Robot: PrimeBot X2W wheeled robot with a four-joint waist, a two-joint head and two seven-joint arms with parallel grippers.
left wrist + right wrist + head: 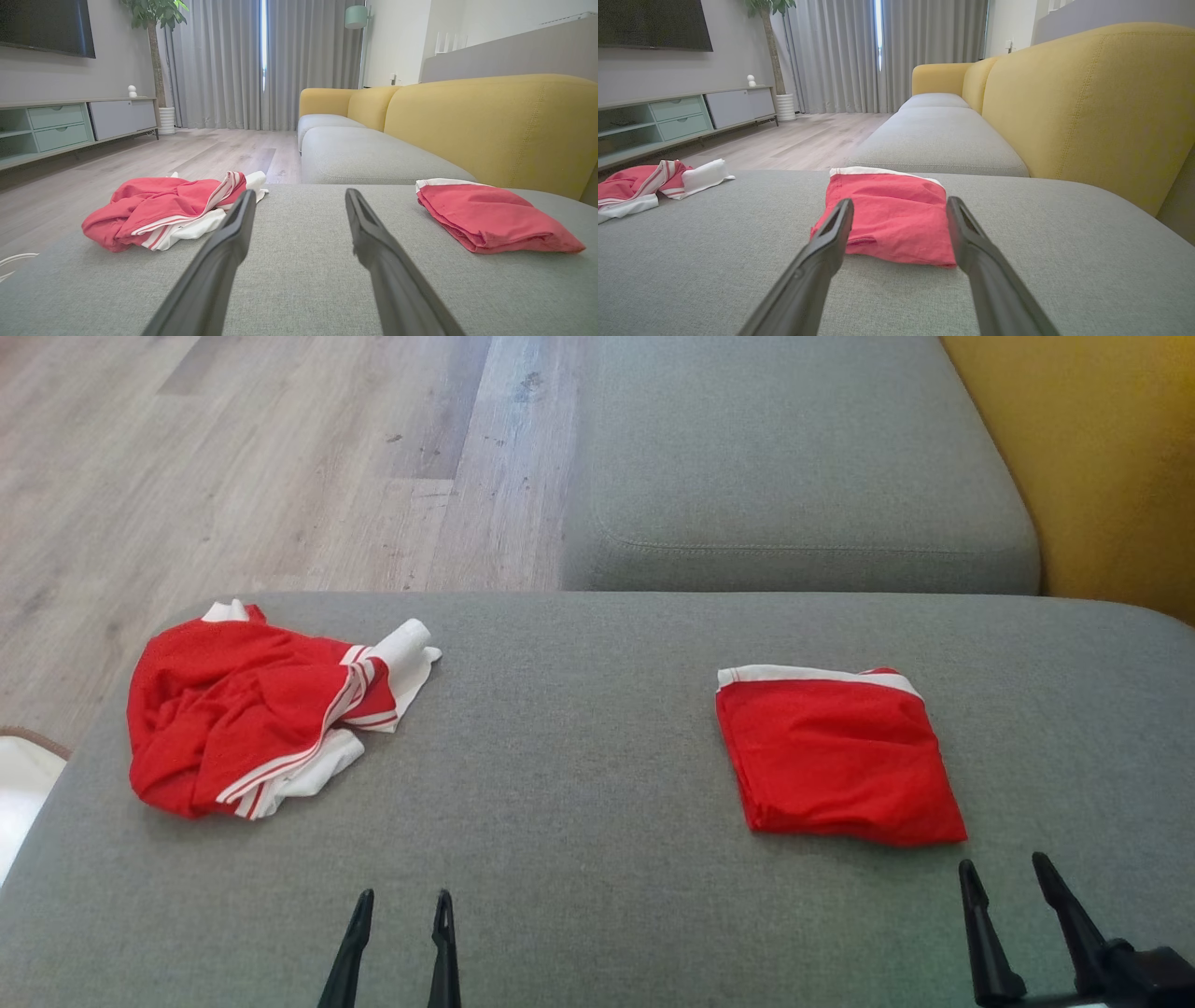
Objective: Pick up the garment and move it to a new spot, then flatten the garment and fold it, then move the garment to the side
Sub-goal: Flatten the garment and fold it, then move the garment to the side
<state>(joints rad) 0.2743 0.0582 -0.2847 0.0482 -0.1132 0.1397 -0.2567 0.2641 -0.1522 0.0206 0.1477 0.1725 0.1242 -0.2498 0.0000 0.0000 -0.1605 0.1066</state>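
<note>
Grey cushion (579, 775) bears a crumpled red-and-white garment (252, 719) at left, seemingly yet to be picked up, flattened and folded, and a folded red piece (836, 761) at right, while left gripper (403, 896) and right gripper (1001, 863) hover empty near its front edge, jaws apart.

On cushion (579, 775): crumpled garment (247, 719) left, folded garment (836, 761) well apart at right. Behind: floor (233, 457) left, second cushion (794, 457) right.

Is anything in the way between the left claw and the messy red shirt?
No, nothing visible. Just bare grey cushion lies between the open left gripper and the crumpled garment. The folded garment sits off to the right, out of the way.
</note>
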